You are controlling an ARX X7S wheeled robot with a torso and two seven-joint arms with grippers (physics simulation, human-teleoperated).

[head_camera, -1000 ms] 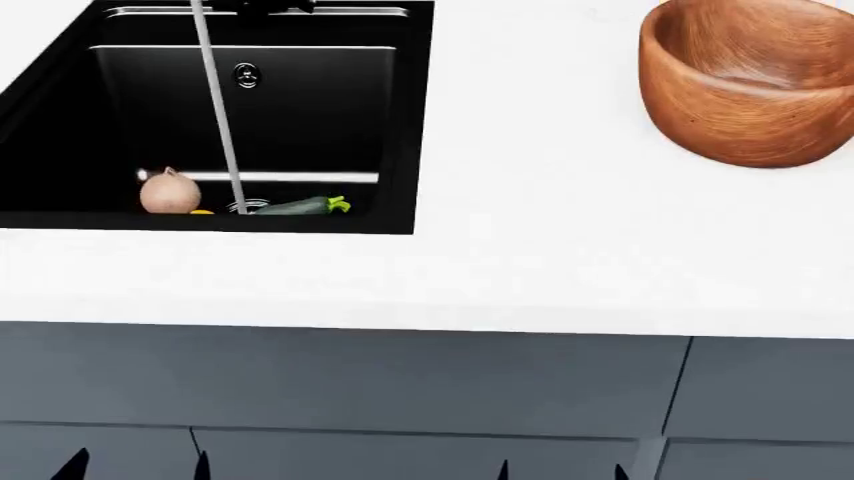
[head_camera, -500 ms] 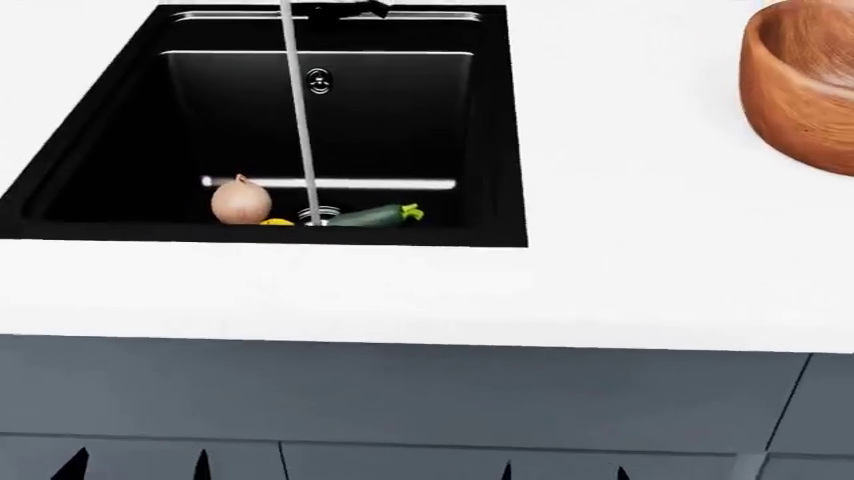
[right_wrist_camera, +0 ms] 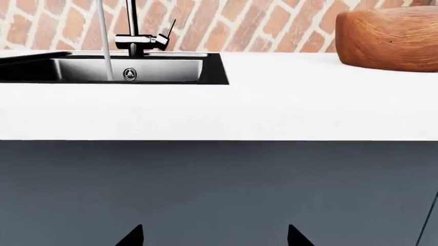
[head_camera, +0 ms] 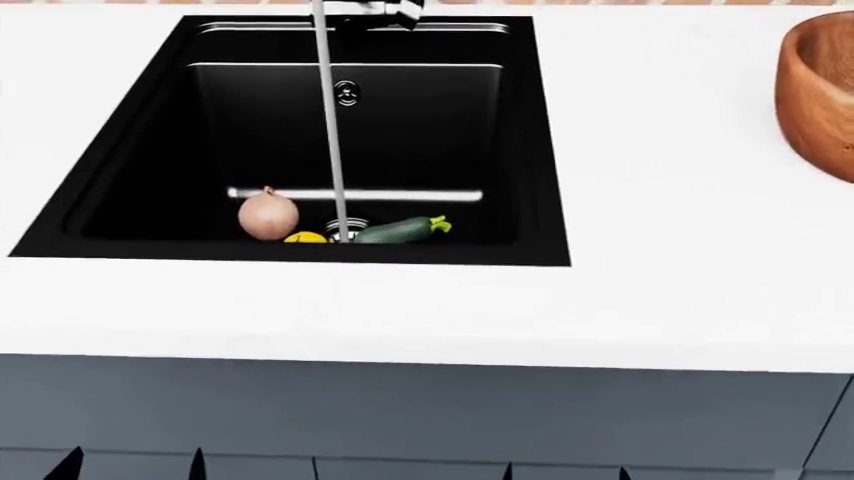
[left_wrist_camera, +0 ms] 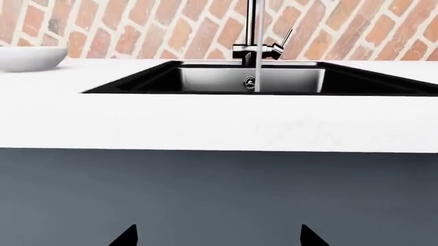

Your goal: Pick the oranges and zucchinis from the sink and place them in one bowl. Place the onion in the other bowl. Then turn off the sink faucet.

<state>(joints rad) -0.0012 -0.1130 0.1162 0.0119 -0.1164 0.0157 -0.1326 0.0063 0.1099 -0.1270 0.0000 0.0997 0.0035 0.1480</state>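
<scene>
The black sink [head_camera: 134, 170] holds the pale onion [head_camera: 268, 215], a sliver of a yellow orange [head_camera: 306, 238] and a dark green zucchini [head_camera: 398, 231] beside the drain. Water streams down from the faucet [head_camera: 371, 10] at the back rim; the faucet [left_wrist_camera: 257, 48] also shows in both wrist views. The brown wooden bowl [head_camera: 821, 90] stands at the right on the counter, the white bowl [left_wrist_camera: 31, 57] at the left. My left gripper [left_wrist_camera: 217, 238] and right gripper [right_wrist_camera: 213, 237] hang open and empty below the counter, facing the cabinet fronts.
A white counter [head_camera: 667, 290] surrounds the sink, with grey cabinet fronts [head_camera: 427, 410] beneath it. A red brick wall [left_wrist_camera: 137, 25] backs the counter.
The head view has shifted left, so the sink now sits nearer the middle and the wooden bowl has slid to the right edge. The orange shows a little more.
</scene>
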